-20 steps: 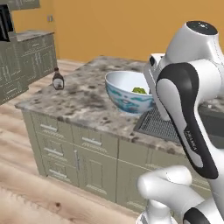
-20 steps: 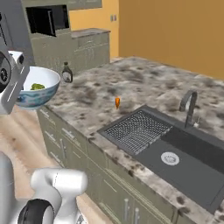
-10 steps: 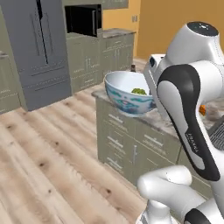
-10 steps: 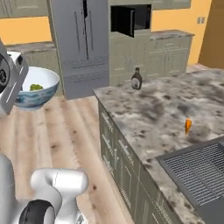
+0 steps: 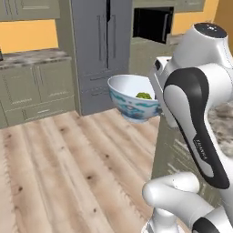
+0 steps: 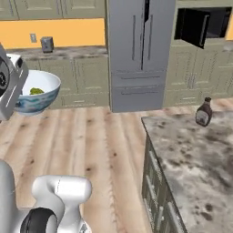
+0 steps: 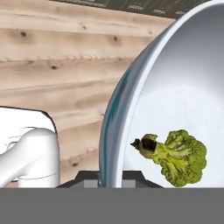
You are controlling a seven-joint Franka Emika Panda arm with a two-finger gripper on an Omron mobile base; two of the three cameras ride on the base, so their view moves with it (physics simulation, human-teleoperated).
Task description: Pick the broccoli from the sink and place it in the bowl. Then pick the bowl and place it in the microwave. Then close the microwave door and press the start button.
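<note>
The white bowl (image 5: 129,103) with its blue-green pattern hangs in the air over the wooden floor, and my gripper (image 7: 109,178) is shut on its rim. Inside it lies the yellow-green broccoli (image 7: 180,157), seen too as a small green lump, the broccoli (image 5: 144,96). From the right side, the bowl (image 6: 40,94) sits at the far left beside my gripper (image 6: 16,103), with the broccoli (image 6: 36,91) in it. The black microwave (image 5: 153,22) is set in the far cabinets. The microwave door (image 6: 191,27) stands swung open. The sink is out of view.
A tall grey fridge (image 6: 139,50) stands left of the microwave. The speckled island counter (image 6: 195,159) carries a brown bottle (image 6: 203,112) at the right. Grey-green cabinets (image 5: 38,91) line the back wall, with a grey canister (image 6: 47,44) on their counter. Wooden floor (image 5: 59,168) lies between.
The base has swung round, so the whole picture shifted from the island and sink to the fridge and microwave. The bowl with the broccoli stays in my gripper.
</note>
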